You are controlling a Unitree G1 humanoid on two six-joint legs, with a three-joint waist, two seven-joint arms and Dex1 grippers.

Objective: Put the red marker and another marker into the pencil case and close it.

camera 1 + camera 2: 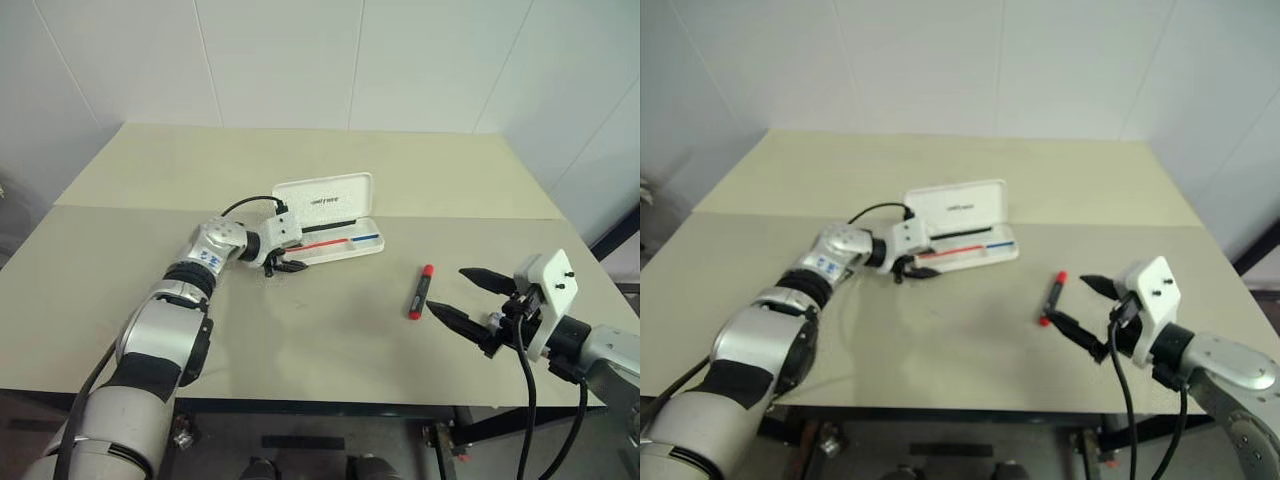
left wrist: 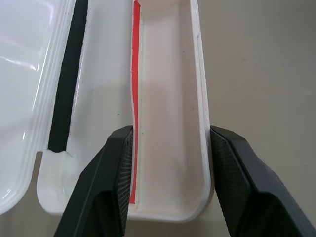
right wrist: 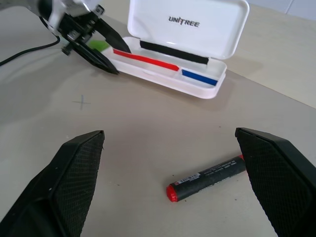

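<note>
Lying loose on the surface: red marker (image 1: 420, 291), four o'clock of the open pencil case (image 1: 330, 222). Right claw (image 1: 462, 297) spread beside it; left claw (image 1: 283, 262) parted at the case's end. Risk: marker rolling from a glancing pinch.

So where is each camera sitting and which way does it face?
Left eye and right eye views: on the head, looking forward and down at the table; both arms show.
Left wrist view: on the left arm, looking along the left end effector into the open pencil case.
Right wrist view: on the right arm, looking past the open right end effector at the red marker.
Shared: the case, and in the right wrist view the left end effector too.
</note>
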